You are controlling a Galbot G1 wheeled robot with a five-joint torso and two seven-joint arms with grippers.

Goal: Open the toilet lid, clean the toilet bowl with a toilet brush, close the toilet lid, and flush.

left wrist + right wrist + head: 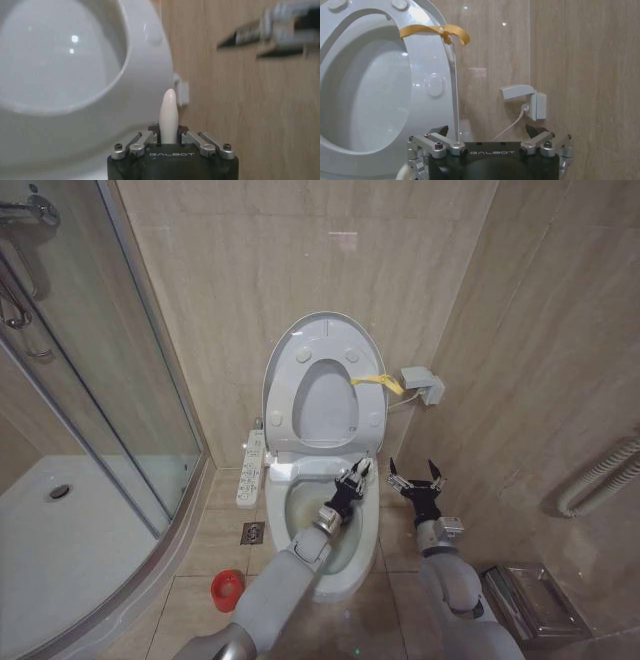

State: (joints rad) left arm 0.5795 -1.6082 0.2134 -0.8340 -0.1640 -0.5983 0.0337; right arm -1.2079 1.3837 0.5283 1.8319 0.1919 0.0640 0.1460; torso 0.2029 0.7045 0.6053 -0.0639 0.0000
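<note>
a glass shower enclosure (90, 380) stands to the left, with a floor drain (253, 532) and the brush's red holder (228, 590) on the tiles beside the toilet bowl (345, 565). a wall socket box (424, 385) sits to the right of the raised toilet lid (325, 385), its yellow tab (378, 382) sticking out toward it. the button panel (251, 468) runs along the bowl's left side. the left gripper (355, 478) hangs over the open bowl, fingers clenched on the toilet brush (168, 116) handle; the brush head is hidden. the right gripper (416, 480) hovers just right of the bowl, fingers spread and holding nothing. a metal rack (530, 600) is cut off at lower right.
</note>
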